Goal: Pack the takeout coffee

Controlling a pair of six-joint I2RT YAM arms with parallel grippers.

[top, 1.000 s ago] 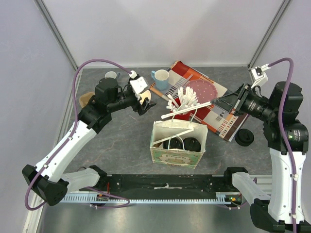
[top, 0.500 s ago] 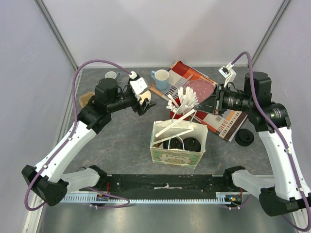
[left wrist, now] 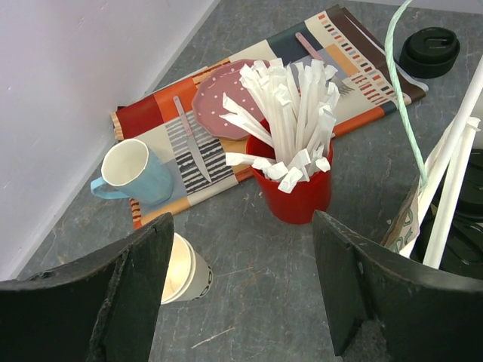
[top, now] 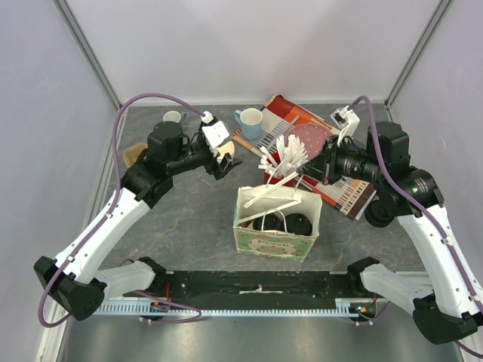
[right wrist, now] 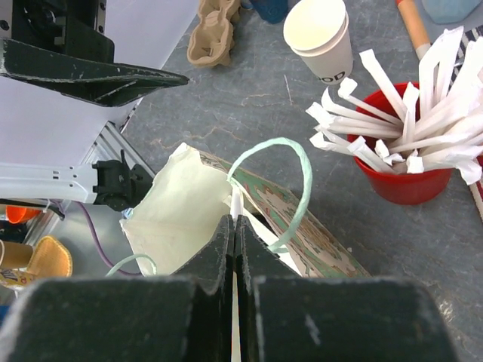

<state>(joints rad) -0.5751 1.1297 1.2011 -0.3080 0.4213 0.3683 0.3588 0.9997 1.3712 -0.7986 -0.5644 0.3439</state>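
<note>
A cream-white paper cup (left wrist: 183,269) with dark lettering stands lidless and open on the table, just below my left gripper (left wrist: 241,226), whose jaws are wide apart and empty. The cup also shows in the right wrist view (right wrist: 321,34). The paper bag (top: 277,226) stands at centre front with black cup lids (top: 296,224) inside. My right gripper (right wrist: 234,222) is shut on a white wrapped straw (right wrist: 237,202), held over the bag's open mouth (right wrist: 177,207). In the top view the right gripper (top: 323,167) is right of the red straw cup (top: 285,172).
A loose black lid (top: 379,213) lies at right. A light blue mug (top: 249,121), a patterned placemat (top: 343,188) and a pink plate (top: 313,139) sit at the back. A dark blue mug (top: 173,118) and a cardboard carrier (top: 134,153) are at back left.
My right arm has swung left towards the bag, bringing the straw over the bag's mouth. The left arm has not moved.
</note>
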